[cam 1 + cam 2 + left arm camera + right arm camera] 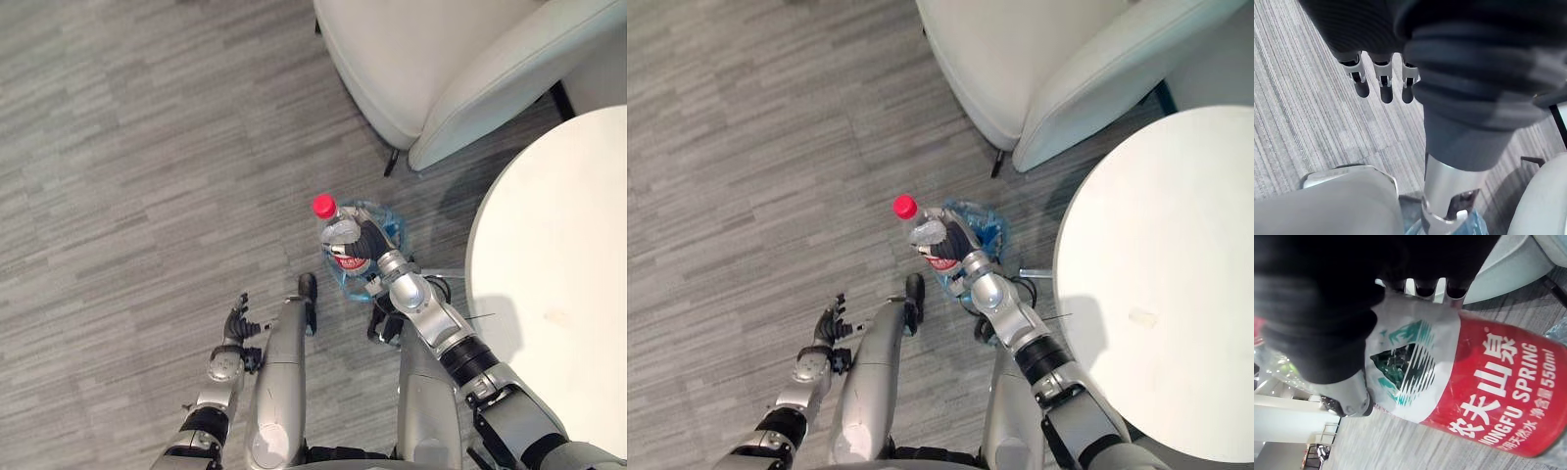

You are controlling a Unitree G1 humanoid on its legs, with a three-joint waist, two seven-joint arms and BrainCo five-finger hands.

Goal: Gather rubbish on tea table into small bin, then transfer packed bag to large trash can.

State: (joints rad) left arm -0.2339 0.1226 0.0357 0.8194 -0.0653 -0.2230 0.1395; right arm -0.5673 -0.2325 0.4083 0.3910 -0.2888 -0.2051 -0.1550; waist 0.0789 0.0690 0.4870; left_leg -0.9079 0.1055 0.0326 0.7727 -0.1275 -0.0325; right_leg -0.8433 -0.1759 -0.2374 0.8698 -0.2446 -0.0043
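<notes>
The right hand [370, 241] has its fingers [1426, 288] clenched around a clear plastic bottle [1474, 382] with a red cap and a red and white label. It holds the bottle over the blue-lined small bin [390, 221], which stands on the floor beside the round white desk [558, 294]. The left hand [235, 328] hangs low, its fingers released.

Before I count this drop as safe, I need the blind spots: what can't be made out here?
In the eye views the bin is mostly covered by the bottle and the right robot hand, so its contents are unseen.
The table is cut off by the right edge, so its far side is unknown.
The small mark on the table is too small to identify.
</notes>
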